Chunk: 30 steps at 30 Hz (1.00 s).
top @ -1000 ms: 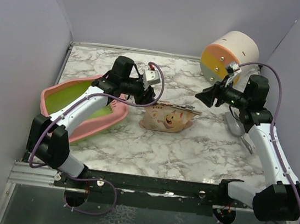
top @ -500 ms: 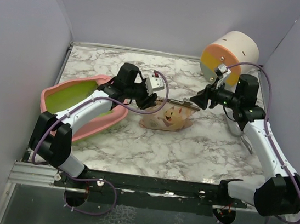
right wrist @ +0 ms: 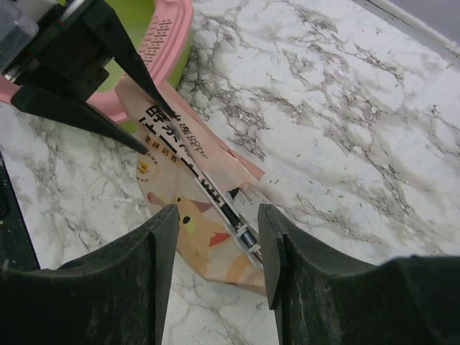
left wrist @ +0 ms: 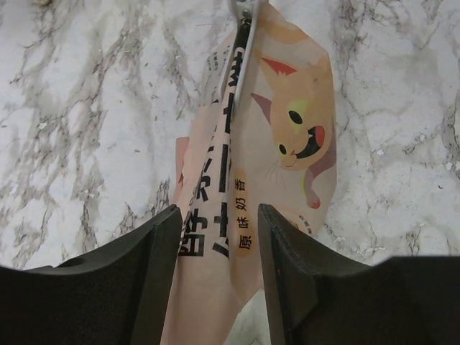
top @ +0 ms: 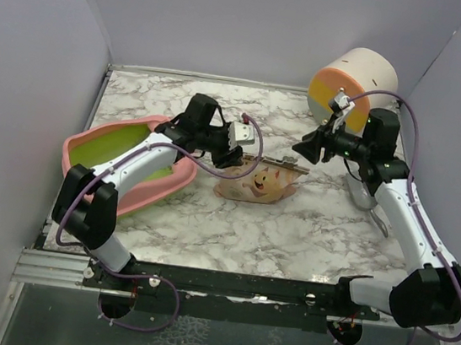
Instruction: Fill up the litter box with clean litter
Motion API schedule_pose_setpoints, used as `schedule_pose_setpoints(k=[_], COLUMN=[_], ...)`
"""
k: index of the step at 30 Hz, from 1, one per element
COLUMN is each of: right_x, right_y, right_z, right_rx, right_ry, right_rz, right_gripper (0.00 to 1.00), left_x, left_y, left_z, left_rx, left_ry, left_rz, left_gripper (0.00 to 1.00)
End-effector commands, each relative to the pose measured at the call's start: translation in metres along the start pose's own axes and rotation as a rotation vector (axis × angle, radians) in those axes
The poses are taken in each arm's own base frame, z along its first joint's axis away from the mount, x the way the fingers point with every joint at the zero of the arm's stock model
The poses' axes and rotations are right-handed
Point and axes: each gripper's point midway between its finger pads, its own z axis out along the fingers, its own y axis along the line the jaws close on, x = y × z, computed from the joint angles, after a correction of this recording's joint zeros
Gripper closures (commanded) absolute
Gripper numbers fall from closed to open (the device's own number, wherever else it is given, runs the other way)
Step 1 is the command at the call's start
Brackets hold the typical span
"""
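Observation:
The pink litter box (top: 103,137) with its yellow-green inside lies at the left; its slotted rim also shows in the right wrist view (right wrist: 167,37). The tan cat-printed pouch (top: 259,183) lies mid-table, closed by a long clip (right wrist: 231,213); no loose litter shows. My left gripper (top: 240,152) is open, its jaws straddling the pouch's left end (left wrist: 215,215). My right gripper (top: 299,151) is open and hovers above the pouch's clipped right end (right wrist: 194,230). The left gripper's fingers (right wrist: 108,122) show in the right wrist view.
The round cream-orange-yellow drawer unit (top: 352,88) stands at the back right. A grey metal scoop (top: 362,194) lies under the right arm. Purple walls close in the left, back and right sides of the marble table (top: 257,227).
My left gripper moved down slightly at the pouch's left end. My right gripper stayed almost in place over the pouch's clipped end. The pouch shifted slightly.

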Motion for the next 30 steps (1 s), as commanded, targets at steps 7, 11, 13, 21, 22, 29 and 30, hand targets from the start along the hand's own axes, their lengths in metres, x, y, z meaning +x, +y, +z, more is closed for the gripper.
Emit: schedule_pose_setpoints(k=[7, 11, 13, 21, 22, 29, 30], right_x=[0.004, 0.011, 0.013, 0.037, 0.041, 0.068, 0.068], right_y=[-0.002, -0.005, -0.006, -0.034, -0.04, -0.031, -0.03], right_z=[0.007, 0.01, 0.012, 0.026, 0.03, 0.041, 0.04], right_rx=[-0.068, -0.075, -0.077, 0.038, 0.069, 0.055, 0.057], right_ry=[0.074, 0.095, 0.1, 0.217, 0.244, 0.313, 0.316], right_rz=[-0.181, -0.226, -0.227, -0.168, -0.165, -0.209, -0.213], right_gripper=[0.49, 0.48, 0.48, 0.5, 0.51, 0.51, 0.51], left_x=[0.023, 0.022, 0.015, -0.029, -0.034, -0.056, -0.054], left_y=[-0.011, -0.003, 0.004, 0.018, 0.017, 0.019, 0.021], left_z=[0.024, 0.031, 0.032, 0.022, 0.02, 0.003, 0.003], left_rx=[0.157, 0.147, 0.126, -0.042, -0.058, -0.158, -0.163], left_ry=[0.044, 0.042, 0.027, -0.002, -0.021, -0.097, -0.087], left_rz=[-0.033, -0.037, -0.031, 0.125, 0.147, 0.241, 0.242], left_gripper=[0.63, 0.77, 0.89, 1.0, 1.0, 1.0, 1.0])
